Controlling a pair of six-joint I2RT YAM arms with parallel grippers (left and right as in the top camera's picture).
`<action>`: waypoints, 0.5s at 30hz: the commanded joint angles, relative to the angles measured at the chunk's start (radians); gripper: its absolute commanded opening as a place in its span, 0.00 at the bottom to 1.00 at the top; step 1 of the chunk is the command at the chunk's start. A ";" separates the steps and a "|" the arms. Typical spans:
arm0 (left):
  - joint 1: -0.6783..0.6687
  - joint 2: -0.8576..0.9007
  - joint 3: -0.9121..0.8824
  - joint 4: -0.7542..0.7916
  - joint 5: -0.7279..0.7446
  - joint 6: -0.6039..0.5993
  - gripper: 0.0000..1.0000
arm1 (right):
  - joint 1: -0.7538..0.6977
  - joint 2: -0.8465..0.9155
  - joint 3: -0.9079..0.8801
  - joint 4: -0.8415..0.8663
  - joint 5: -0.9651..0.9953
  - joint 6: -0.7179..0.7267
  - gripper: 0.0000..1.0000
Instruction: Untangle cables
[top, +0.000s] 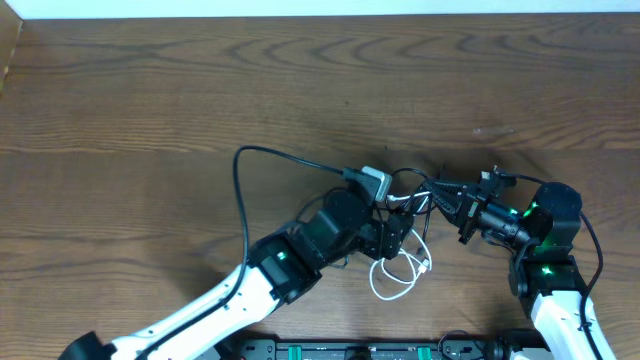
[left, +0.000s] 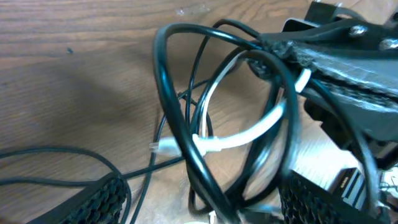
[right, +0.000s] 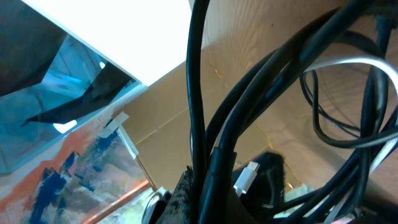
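Note:
The cables form a tangle of thin black cords (top: 408, 190) and one white cord (top: 398, 283) at the table's middle right. In the left wrist view a black loop (left: 180, 118) stands raised, with the white cord (left: 249, 134) threaded through it. My right gripper (top: 438, 190) reaches in from the right, shut on black cords (right: 202, 93) that rise from its fingers (right: 186, 193). It shows in the left wrist view (left: 280, 46) pinching the top of the loop. My left gripper (top: 395, 238) is open, its fingers (left: 102, 199) standing either side of the loop's lower part. A white plug (right: 247, 177) hangs near the right fingers.
A thicker black wire (top: 243, 175) arcs from my left arm out over the wooden table (top: 150, 120) and back to its wrist. The table's far edge meets a white strip (top: 320, 8). A cardboard edge (top: 10, 50) stands at the far left.

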 joint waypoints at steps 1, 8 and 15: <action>-0.002 0.056 0.002 0.053 0.011 0.015 0.63 | -0.004 0.000 0.006 0.004 -0.057 0.032 0.01; -0.001 0.088 0.002 0.051 -0.039 0.016 0.08 | -0.004 0.000 0.006 0.003 -0.057 0.016 0.01; 0.040 0.024 0.002 -0.060 -0.164 0.015 0.08 | -0.004 0.000 0.006 0.004 -0.040 -0.218 0.04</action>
